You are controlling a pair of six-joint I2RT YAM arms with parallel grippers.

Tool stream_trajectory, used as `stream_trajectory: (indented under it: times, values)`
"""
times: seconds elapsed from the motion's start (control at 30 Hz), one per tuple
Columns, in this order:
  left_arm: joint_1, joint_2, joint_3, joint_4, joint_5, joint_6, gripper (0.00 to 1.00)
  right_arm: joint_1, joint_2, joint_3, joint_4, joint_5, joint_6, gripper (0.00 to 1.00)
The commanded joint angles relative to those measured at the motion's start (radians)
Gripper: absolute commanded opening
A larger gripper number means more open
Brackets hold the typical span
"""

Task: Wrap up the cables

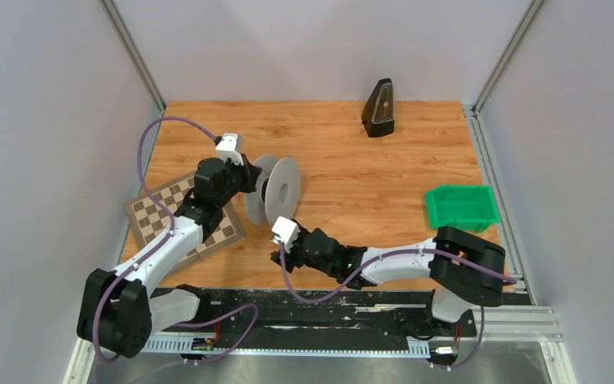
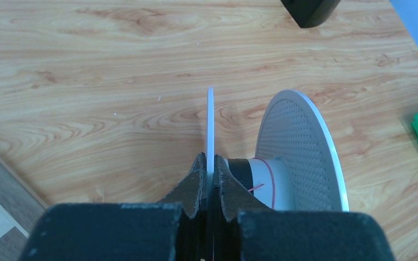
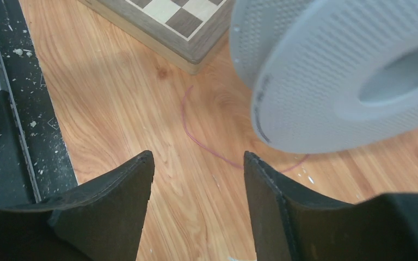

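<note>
Right wrist view: right gripper (image 3: pixel 198 160) stands parted above loose cable (image 3: pixel 185 122) on table (image 3: pixel 114 109), beside spool (image 3: pixel 332 81); left gripper (image 2: pixel 210 171) clamps spool's flange. Recommend lowering squarely, straddling cable, before pinching.

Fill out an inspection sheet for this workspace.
Surface: wooden table, a few pale specks by the spool.
Job's things: white spool, axis level, with a red strand on its hub; a loose red cable lies on the table beside it.
Clutter: chessboard at the left, partly under the left arm; black wedge at the far edge; green bin at the right, nothing seen inside.
Grippers: left pincer shut on one spool flange; right pincer open above the loose cable, holding nothing.
Cables: purple leads loop along both arms.
Surroundings: grey walls on three sides; black speckled strip and metal rail along the near edge, metal rails at the sides.
</note>
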Motion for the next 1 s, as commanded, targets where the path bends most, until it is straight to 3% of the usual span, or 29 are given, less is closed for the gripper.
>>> stream_trajectory:
  times: [0.0, 0.1, 0.2, 0.27, 0.37, 0.53, 0.97]
  values:
    - [0.023, -0.029, 0.109, 0.019, 0.022, -0.098, 0.0, -0.004, -0.137, -0.133, 0.202, 0.027, -0.04, 0.65]
    - [0.024, -0.055, 0.116, -0.015, 0.03, -0.097, 0.0, -0.002, -0.154, -0.146, 0.171, -0.031, -0.176, 0.66]
    - [0.024, -0.079, 0.111, -0.006, 0.048, -0.121, 0.0, -0.001, -0.129, -0.06, 0.015, -0.075, -0.234, 0.66]
    - [0.024, -0.095, 0.123, -0.008, 0.084, -0.137, 0.0, 0.011, -0.115, -0.035, -0.007, -0.031, -0.255, 0.65]
    - [0.025, -0.14, 0.159, -0.03, 0.12, -0.154, 0.0, 0.057, -0.139, -0.083, 0.078, 0.069, -0.305, 0.66]
    - [0.023, -0.205, 0.268, -0.113, 0.151, -0.133, 0.0, 0.088, -0.207, -0.213, 0.258, 0.08, -0.436, 0.68]
    - [0.023, -0.306, 0.464, -0.339, 0.211, -0.164, 0.0, 0.12, -0.301, -0.27, 0.362, 0.174, -0.892, 0.71]
